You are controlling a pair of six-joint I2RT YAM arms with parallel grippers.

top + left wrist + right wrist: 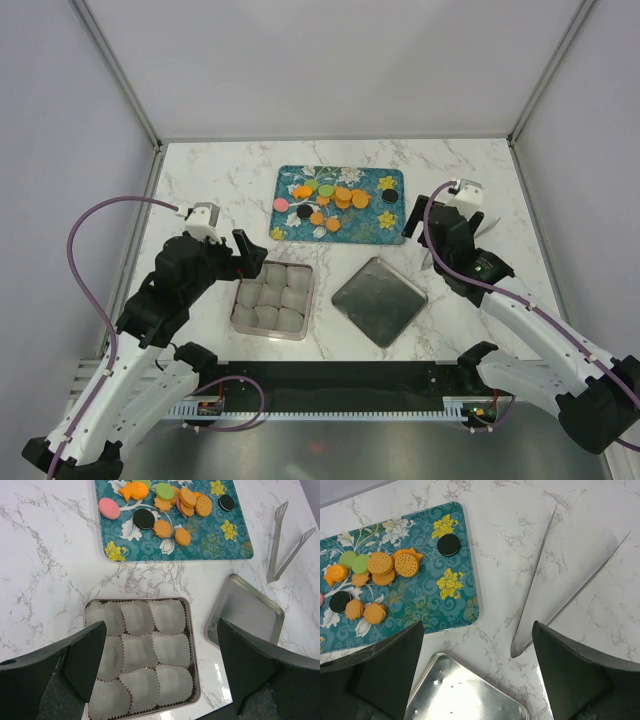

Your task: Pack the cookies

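The cookies point(335, 197) lie in a loose heap on a teal flowered tray point(375, 225) at the back centre: mostly orange, a few black, green and one pink. They also show in the left wrist view point(187, 500) and the right wrist view point(395, 564). A square tin point(192, 645) lined with white paper cups point(137, 650) stands in front of the tray; every cup is empty. My left gripper point(161, 630) is open and empty, hovering over the tin. My right gripper point(477, 627) is open and empty, above the marble between the tray's right corner and the tongs.
The tin's metal lid point(379, 300) lies flat to the right of the tin, also in the right wrist view point(465, 690). Metal tongs point(540, 585) lie on the marble right of the tray. White walls close the back and sides.
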